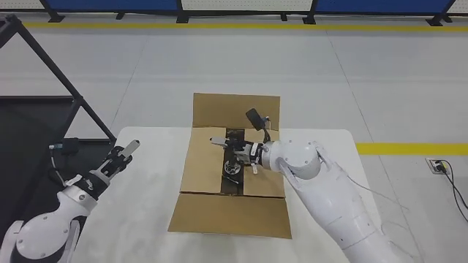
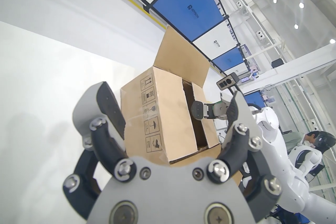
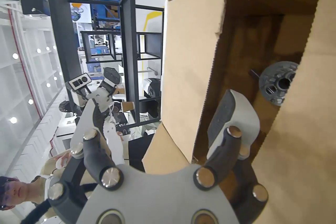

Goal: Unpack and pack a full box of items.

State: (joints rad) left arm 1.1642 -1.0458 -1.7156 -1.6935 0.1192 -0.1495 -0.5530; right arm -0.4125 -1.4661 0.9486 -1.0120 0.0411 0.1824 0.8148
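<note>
The cardboard box (image 1: 236, 109) sits mid-way along the white surface (image 1: 150, 197), with its end flaps folded out and a gap between its two side flaps. Down inside lies a grey round hub-like part (image 3: 278, 83). My right hand (image 3: 160, 101) is over that gap, spread open. One finger (image 3: 233, 114) is inside the box and the other outside, with a side flap (image 3: 189, 51) between them. My left hand (image 2: 170, 91) is open and holds nothing, above the surface and well apart from the box.
</note>
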